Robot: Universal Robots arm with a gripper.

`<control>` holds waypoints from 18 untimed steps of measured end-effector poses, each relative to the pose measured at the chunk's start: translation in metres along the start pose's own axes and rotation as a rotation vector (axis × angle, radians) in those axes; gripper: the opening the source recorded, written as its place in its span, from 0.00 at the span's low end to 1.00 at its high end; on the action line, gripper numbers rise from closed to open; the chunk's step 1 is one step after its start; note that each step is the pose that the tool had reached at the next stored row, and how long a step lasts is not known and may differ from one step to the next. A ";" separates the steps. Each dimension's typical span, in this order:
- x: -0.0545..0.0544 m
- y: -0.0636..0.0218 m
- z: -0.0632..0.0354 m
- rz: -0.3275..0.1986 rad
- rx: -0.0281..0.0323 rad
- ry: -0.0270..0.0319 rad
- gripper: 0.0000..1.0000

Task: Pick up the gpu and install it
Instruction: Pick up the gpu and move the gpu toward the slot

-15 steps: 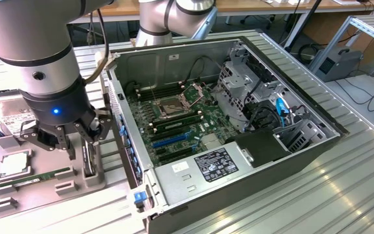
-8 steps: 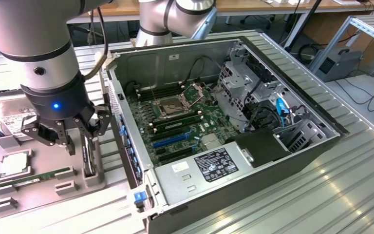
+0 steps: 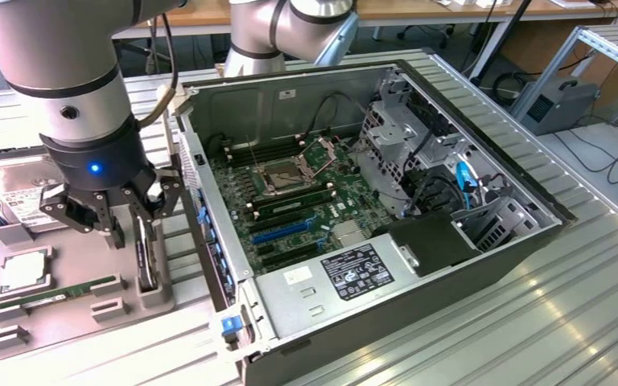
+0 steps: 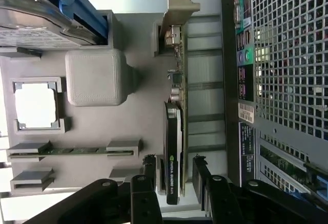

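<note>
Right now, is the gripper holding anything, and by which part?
Nothing is held. The gripper has its jaws open astride the gpu, at the end away from its metal bracket, a gap showing on each side.

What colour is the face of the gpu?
Black; the gpu shows it best in the wrist view.

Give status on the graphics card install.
Done: gripper positioned at the graphics card, open jaws on either side. In hand: nothing gripped; card stands on edge in the gray holder. Left: pickup and install; the blue slot in the case is empty.
</note>
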State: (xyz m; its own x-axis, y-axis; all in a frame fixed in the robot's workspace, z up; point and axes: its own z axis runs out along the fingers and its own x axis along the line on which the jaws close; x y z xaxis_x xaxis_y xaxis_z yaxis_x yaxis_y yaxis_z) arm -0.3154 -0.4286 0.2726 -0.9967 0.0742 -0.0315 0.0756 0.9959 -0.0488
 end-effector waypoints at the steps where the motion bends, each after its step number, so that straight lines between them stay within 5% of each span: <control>1: 0.000 0.0019 0.0007 0.000 0.0000 -0.0001 0.42; 10: 0.001 0.0226 0.0072 0.000 0.0000 -0.0001 0.42; 18: 0.002 0.0254 0.0144 0.000 0.0001 0.0000 0.42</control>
State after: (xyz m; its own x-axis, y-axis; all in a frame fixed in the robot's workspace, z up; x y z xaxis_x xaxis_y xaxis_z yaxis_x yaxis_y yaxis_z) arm -0.3149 -0.4039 0.2569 -0.9968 0.0741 -0.0315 0.0756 0.9959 -0.0489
